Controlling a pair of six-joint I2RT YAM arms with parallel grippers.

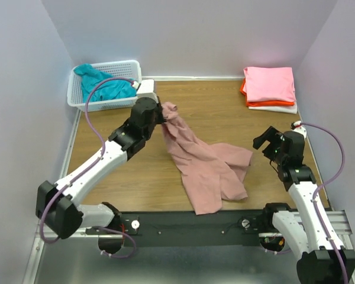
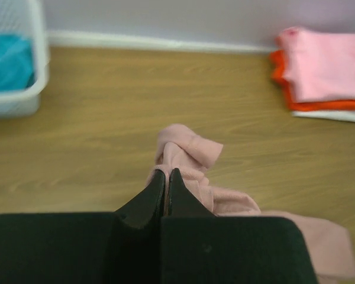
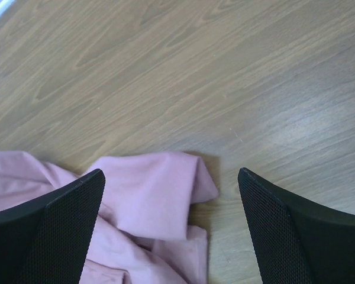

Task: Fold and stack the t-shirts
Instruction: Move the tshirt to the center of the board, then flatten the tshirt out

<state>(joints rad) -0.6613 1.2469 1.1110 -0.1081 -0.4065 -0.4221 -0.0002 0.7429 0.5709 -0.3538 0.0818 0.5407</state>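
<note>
Left jaws pinch one dusty-pink shirt (image 1: 207, 168); three stacked shirts (image 1: 270, 87), one basket (image 1: 103, 105).

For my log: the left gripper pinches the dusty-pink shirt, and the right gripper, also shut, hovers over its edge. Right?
No: the right gripper is open, jaws wide apart over the edge of the dusty-pink shirt; the right wrist view shows it. The left gripper pinches it.

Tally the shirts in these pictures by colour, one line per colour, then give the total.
dusty-pink shirt: 1
teal shirt: 1
bright pink shirt: 1
orange shirt: 1
white shirt: 1
Total: 5
</note>
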